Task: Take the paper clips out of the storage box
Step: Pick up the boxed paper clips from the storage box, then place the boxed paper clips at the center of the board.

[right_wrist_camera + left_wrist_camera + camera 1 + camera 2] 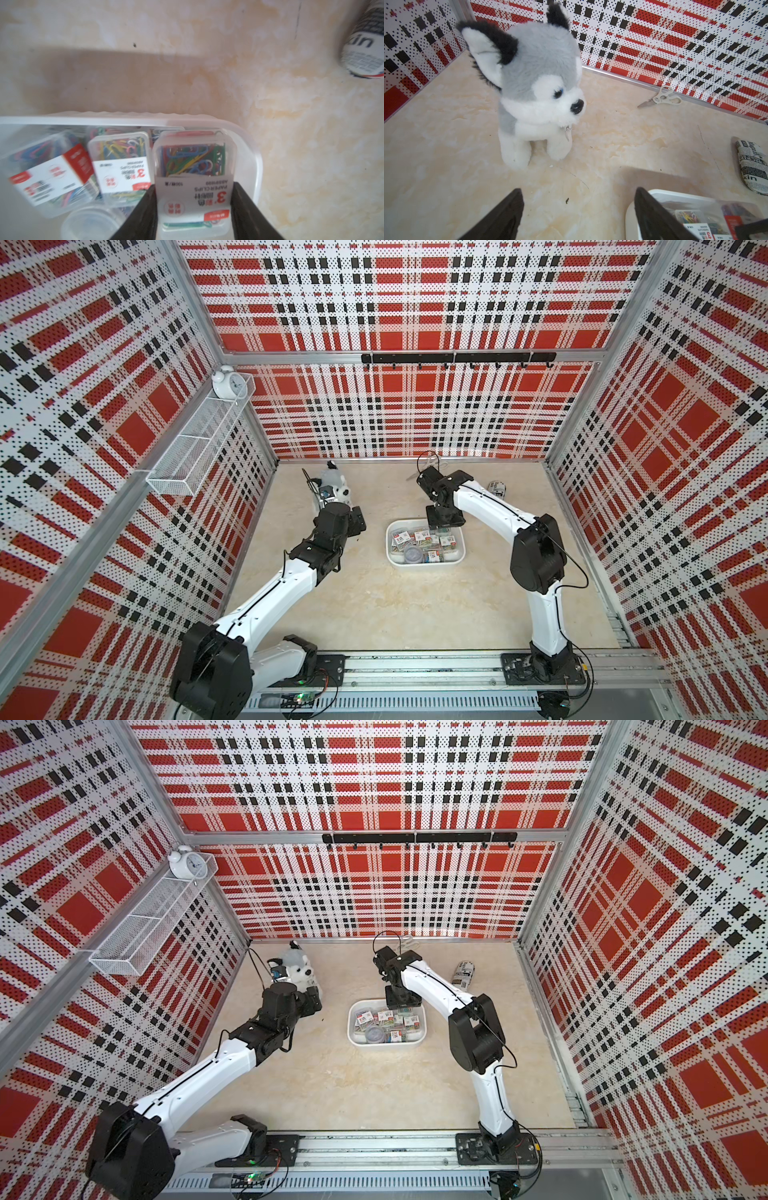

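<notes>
Storage box (424,565) of white plastic, with rounded corners and a rim, sitting on a beige marbled table (374,614). Inside it lie the paper clips (419,540): small clear rectangular cases packed with multicoloured clips, each with a white-and-red label, jumbled at different angles. A round clear tub (412,554) sits toward the near side. The right gripper (194,185) reaches down at a rounded far corner of the box, its two black fingers (143,209) clamped on the sides of one case (193,164), label facing the wrist camera. The left gripper (578,190) hovers over the table with jaws apart and empty, near a grey-and-white plush dog (537,83)
</notes>
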{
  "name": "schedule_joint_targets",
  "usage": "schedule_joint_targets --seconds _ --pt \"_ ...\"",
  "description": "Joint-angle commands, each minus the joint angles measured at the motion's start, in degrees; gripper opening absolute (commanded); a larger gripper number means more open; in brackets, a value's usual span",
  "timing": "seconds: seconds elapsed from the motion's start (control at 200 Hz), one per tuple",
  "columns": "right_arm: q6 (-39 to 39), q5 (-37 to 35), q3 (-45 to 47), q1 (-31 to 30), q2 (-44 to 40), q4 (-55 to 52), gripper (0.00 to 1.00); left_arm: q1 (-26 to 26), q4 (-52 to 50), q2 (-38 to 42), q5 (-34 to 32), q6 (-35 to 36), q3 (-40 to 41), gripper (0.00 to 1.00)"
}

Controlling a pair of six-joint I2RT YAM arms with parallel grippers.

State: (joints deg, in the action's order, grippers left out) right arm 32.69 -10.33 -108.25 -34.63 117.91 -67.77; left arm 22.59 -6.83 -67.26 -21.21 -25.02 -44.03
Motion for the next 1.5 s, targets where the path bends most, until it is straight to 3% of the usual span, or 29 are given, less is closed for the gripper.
schedule_joint_targets --seconds 0.0,0.18,0.411,0.676,0.892,1.493 --pt "1.13 -0.78 -0.90 -0.50 -8.77 -4.71 0.41 -0.07 0.86 1.89 0.44 0.48 0.30 0.86" --pt "4.03 0.85 7.96 -3.82 -21.42 -4.66 0.41 0.41 -0.63 5.83 -0.25 -0.28 1.53 0.85" --pt "9.96 3.96 29.01 -9.62 -36.38 0.86 0.41 1.40 -2.06 13.14 -2.11 -2.18 6.08 0.84" --pt "17.67 5.83 42.38 -16.95 -43.35 4.48 0.41 2.04 -3.45 16.17 -2.69 -3.59 7.37 0.84" --pt "20.17 6.99 47.32 -18.36 -43.32 8.46 0.41 2.92 -4.33 18.00 -3.21 -4.17 9.09 0.84" --pt "18.38 6.12 48.64 -18.37 -29.58 16.17 0.43 5.37 -5.85 17.37 -6.07 -3.99 8.87 0.84"
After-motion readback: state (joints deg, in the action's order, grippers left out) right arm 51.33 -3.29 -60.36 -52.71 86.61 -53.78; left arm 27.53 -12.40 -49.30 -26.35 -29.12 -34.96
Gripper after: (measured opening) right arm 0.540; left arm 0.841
